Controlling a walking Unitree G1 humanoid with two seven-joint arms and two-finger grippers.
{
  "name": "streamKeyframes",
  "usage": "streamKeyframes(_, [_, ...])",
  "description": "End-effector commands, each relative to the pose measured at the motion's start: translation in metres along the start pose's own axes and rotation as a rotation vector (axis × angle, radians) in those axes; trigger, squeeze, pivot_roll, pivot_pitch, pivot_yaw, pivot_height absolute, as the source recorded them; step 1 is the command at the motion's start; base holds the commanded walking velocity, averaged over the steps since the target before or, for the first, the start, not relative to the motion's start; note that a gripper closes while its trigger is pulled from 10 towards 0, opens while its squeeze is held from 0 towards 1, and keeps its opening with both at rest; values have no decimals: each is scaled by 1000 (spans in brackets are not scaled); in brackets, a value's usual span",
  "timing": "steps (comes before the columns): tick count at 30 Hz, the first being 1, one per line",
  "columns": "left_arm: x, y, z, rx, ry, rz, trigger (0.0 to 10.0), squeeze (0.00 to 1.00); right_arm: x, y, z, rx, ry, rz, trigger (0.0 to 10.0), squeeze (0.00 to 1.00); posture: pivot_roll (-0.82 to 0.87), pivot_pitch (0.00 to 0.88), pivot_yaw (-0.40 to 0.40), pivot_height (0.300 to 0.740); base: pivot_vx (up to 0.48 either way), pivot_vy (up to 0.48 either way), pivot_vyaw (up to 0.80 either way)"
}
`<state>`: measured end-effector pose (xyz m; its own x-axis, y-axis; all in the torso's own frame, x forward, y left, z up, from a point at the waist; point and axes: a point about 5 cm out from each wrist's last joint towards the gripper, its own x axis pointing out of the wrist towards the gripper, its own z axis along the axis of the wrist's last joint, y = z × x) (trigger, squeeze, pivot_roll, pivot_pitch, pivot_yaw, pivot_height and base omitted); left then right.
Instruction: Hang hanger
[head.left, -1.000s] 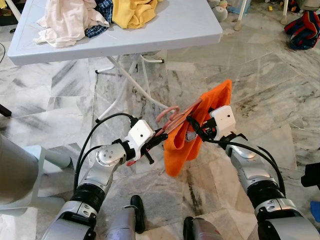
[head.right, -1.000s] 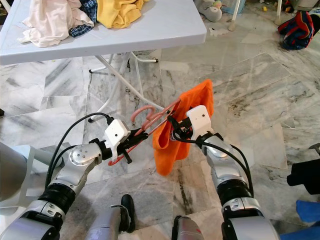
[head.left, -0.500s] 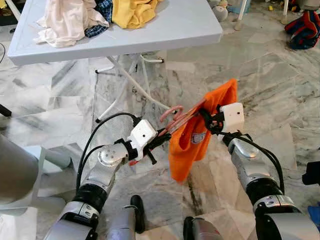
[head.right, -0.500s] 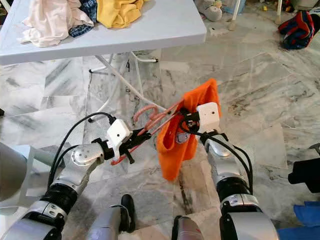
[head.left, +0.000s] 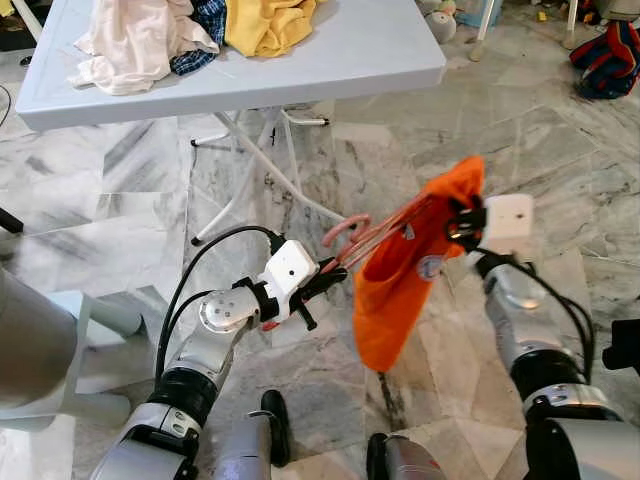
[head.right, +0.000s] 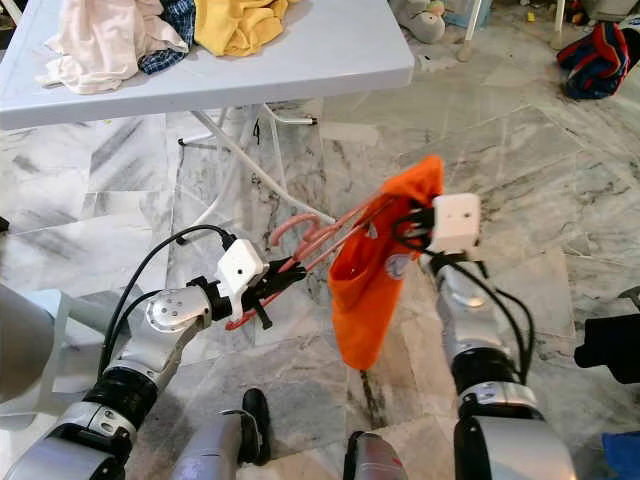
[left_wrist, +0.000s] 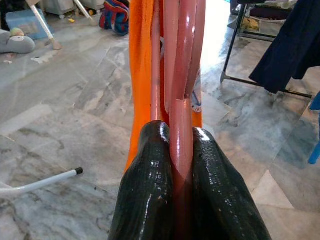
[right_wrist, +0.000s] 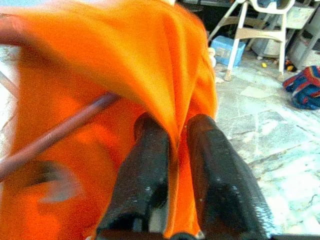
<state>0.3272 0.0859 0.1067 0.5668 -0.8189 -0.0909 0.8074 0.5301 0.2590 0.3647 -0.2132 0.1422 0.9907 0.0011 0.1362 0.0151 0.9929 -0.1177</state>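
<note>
Likely a home, marble floor (head.left: 120, 200), laundry-piled folding table (head.left: 340, 60)

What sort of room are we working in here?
Probably a home laundry area: marble-tiled floor, a white folding table piled with clothes, and a drying rack holding a dark garment.

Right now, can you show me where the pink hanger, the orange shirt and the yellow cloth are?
pink hanger (head.left: 345, 232), left eye view, on its curved hook.
orange shirt (head.left: 395, 300), left eye view, on the hanging middle of the cloth.
yellow cloth (head.right: 232, 22), right eye view, on the bunched pile on the table.
</note>
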Motion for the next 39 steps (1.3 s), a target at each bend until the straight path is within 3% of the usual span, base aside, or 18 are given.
streamKeyframes(1, [-2, -2, -4, 3, 8, 8, 0, 0, 2, 0, 9, -14, -42, -9, 0, 0, -36, 253, 19, 740, 0, 0, 0])
streamKeyframes(9, [-5, -1, -13, 12, 64, 19, 0, 0, 11, 6, 33, -71, -130, 18, 0, 0, -38, 252, 17, 740, 0, 0, 0])
streamKeyframes(14, [-13, -11, -32, 48, 171, -55, 0, 0, 22, 10, 58, -98, -187, 33, 0, 0, -43, 246, 13, 740, 0, 0, 0])
streamKeyframes(21, [-21, -20, -39, 89, 193, -131, 0, 0, 27, 8, 64, -115, -178, 17, 0, 0, -43, 240, 10, 740, 0, 0, 0])
streamKeyframes(28, [-29, -10, -33, 129, 144, -54, 0, 0, 24, -11, 43, -195, -61, -70, 0, 0, -36, 240, 7, 740, 0, 0, 0])
streamKeyframes(33, [-38, -1, -32, 80, 93, 54, 0, 0, 13, -33, 17, -248, 75, -164, 0, 0, -28, 237, 6, 740, 0, 0, 0])
streamKeyframes(34, [-38, -1, -32, 80, 93, 54, 0, 0, 13, -33, 17, -248, 75, -164, 0, 0, -28, 237, 6, 740, 0, 0, 0])
streamKeyframes(36, [-44, 0, -35, 39, 67, 122, 0, 0, -1, -53, -3, -235, 164, -269, 0, 0, -21, 239, 3, 740, 0, 0, 0])
streamKeyframes(39, [-47, -6, -43, -2, 76, 143, 0, 0, -10, -61, -15, -205, 202, -317, 0, 0, -20, 241, 0, 740, 0, 0, 0])
